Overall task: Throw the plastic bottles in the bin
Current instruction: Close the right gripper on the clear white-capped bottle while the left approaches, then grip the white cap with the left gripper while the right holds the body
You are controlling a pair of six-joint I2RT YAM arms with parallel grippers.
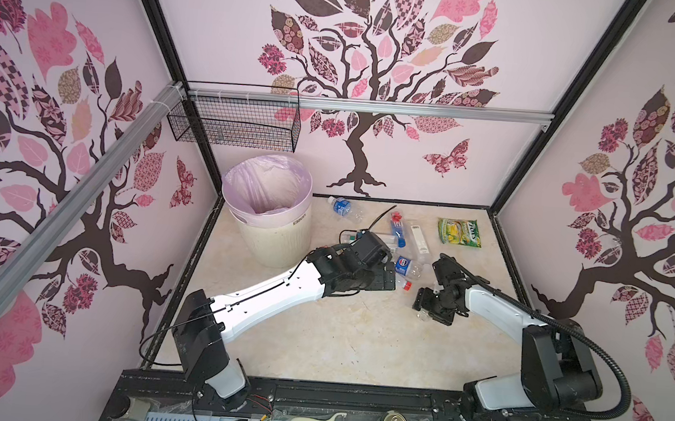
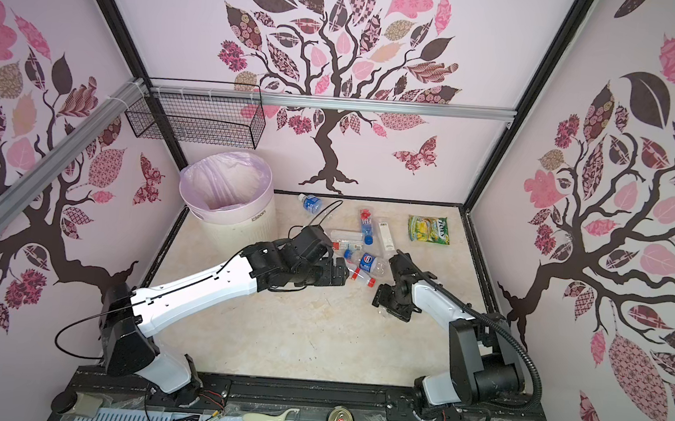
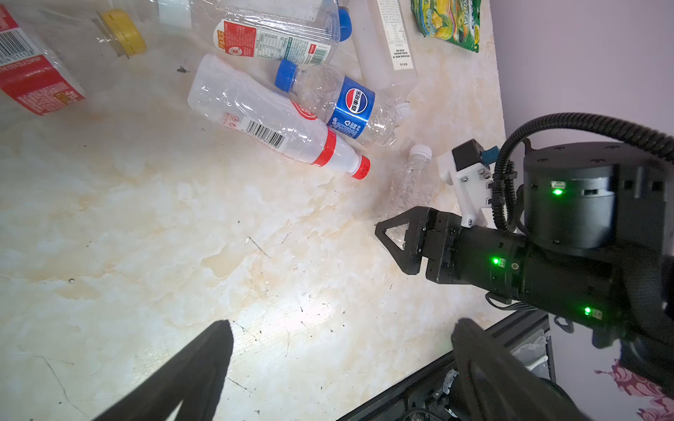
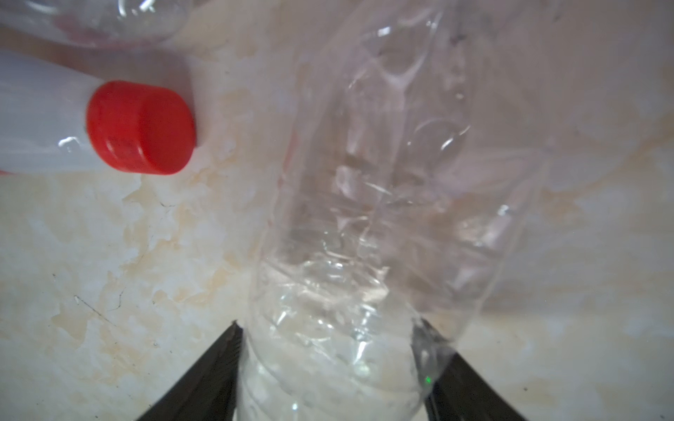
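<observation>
1. Left gripper (image 3: 343,368): I see its jaws spread wide with nothing between them, over the marbled cream tabletop (image 3: 146,237).
2. Right gripper (image 4: 339,382): jaws drawn in against both sides of the small clear crumpled plastic bottle with a white cap (image 4: 364,218), base end between the fingers (image 4: 204,379). The bottle is held up off the tabletop, cap end tilted up.
3. Clear red-capped plastic bottle (image 3: 270,120) and clear blue-labelled, blue-capped plastic bottle (image 3: 350,105): lying side by side, touching, just beyond item 2.
4. Round cream ribbed plastic bin with a lilac liner (image 1: 275,239): upright at the back left corner, well apart from the gripped bottle.
</observation>
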